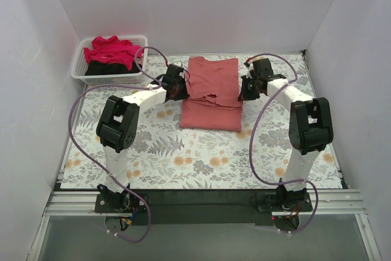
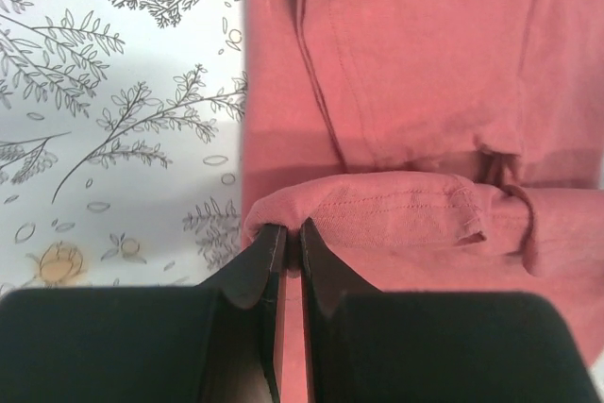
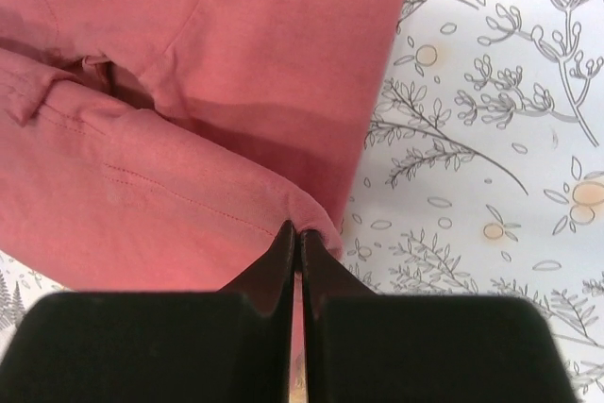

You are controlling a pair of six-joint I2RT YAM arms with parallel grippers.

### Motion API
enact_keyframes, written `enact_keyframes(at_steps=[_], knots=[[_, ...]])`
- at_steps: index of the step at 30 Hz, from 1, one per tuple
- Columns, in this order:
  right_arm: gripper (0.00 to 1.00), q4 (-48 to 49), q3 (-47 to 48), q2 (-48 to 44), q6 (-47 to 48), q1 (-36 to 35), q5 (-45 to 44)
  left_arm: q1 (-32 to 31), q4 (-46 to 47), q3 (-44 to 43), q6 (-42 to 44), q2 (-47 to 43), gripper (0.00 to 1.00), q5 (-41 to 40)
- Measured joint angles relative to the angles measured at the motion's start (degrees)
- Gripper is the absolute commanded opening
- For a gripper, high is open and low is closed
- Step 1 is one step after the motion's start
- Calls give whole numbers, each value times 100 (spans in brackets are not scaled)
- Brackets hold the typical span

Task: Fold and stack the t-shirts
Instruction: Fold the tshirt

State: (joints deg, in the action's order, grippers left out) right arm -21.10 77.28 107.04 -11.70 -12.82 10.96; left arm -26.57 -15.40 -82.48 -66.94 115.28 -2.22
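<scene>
Left gripper (image 2: pixel 291 228) and right gripper (image 3: pixel 298 231) each have their jaws closed on a thin pinch of the plain dusty coral-red cotton t-shirt (image 1: pixel 211 93), holding its raised fold edge at the two sides. It lies partly folded mid-table on the floral-printed tablecloth (image 1: pixel 183 157). Such shallow bites may slip if the arms pull unevenly, skewing the fold, and the bunched sleeve hem under the flap could get trapped as a lump. At the far left, the white slatted plastic basket (image 1: pixel 78 71) holds a crimson-pink tee (image 1: pixel 113 49) heaped over a black tee (image 1: pixel 101 68)
</scene>
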Motion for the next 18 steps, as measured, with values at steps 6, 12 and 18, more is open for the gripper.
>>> enact_keyframes(at_steps=[6,12,18], knots=[[12,319,0,269,68,2,13,35,278,0,57,531,20,-20],[48,341,11,352,260,0,-83,33,459,7,61,479,58,-61],[46,350,-79,-326,470,-142,-339,-7,407,505,-55,-376,61,-131]])
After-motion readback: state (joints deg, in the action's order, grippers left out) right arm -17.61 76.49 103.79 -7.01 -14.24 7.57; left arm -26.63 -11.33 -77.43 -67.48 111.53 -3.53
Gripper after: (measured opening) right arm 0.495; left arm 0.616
